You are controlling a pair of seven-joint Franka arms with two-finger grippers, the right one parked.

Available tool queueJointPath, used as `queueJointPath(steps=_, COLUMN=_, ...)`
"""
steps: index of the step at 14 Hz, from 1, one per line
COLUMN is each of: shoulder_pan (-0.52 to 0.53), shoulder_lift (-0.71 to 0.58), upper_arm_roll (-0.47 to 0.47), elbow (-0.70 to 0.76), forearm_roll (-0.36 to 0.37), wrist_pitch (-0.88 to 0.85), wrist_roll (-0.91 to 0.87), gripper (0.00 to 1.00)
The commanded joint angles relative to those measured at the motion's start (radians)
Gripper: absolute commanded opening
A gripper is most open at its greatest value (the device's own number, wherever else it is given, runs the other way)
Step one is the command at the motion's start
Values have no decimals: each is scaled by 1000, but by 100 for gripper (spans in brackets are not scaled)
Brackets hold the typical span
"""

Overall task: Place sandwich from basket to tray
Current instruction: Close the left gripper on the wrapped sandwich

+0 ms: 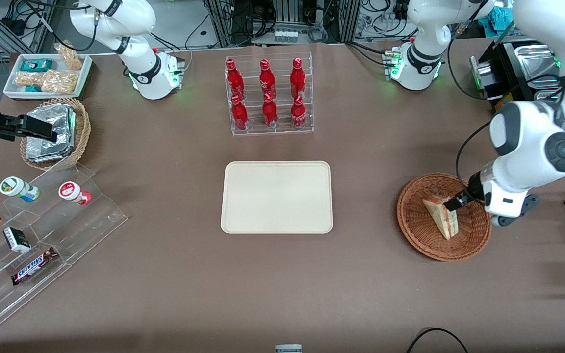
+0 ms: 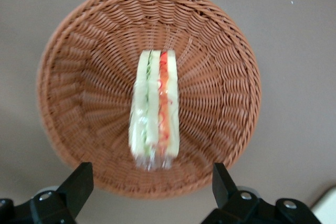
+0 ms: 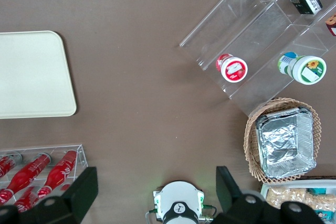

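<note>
A clear-wrapped sandwich (image 1: pixel 442 216) (image 2: pixel 156 108), a pale bread wedge with red and green filling, lies in the reddish-brown wicker basket (image 1: pixel 420 235) (image 2: pixel 79 61) toward the working arm's end of the table. My left gripper (image 1: pixel 455 202) (image 2: pixel 152 182) hovers open well above the basket, over its middle. Its dark fingers (image 2: pixel 79 182) are spread wide with nothing between them, and the sandwich lies apart from them. The cream tray (image 1: pixel 276 196) (image 3: pixel 31 74) rests flat and bare in the middle of the table.
A clear rack of red bottles (image 1: pixel 268 95) stands farther from the front camera than the tray. Toward the parked arm's end sit a tan basket of foil packets (image 1: pixel 52 132), a white snack tray (image 1: pixel 47 73) and a clear stepped shelf (image 1: pixel 42 245) with snacks.
</note>
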Motion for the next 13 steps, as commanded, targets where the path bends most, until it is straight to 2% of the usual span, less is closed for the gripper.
queueJointPath(steps=1, shoulder_pan=-6, shoulder_lift=48, upper_arm_roll=5, elbow=-23, forearm_roll=-9, wrist_pitch=83, wrist_roll=-18, gripper=100)
queueJointPath(steps=11, shoulder_pan=-6, shoulder_lift=134, upper_arm_roll=19, elbow=-35, forearm_roll=1, wrist_pitch=108, wrist_roll=-8, gripper=100)
queueJointPath(steps=12, shoulder_pan=-6, shoulder_lift=138, upper_arm_roll=19, elbow=-35, forearm_roll=2, wrist_pitch=108, wrist_roll=-8, gripper=87)
queueJointPath(steps=13, shoulder_pan=-6, shoulder_lift=140, upper_arm_roll=19, elbow=-35, forearm_roll=1, wrist_pitch=108, wrist_roll=-9, gripper=62)
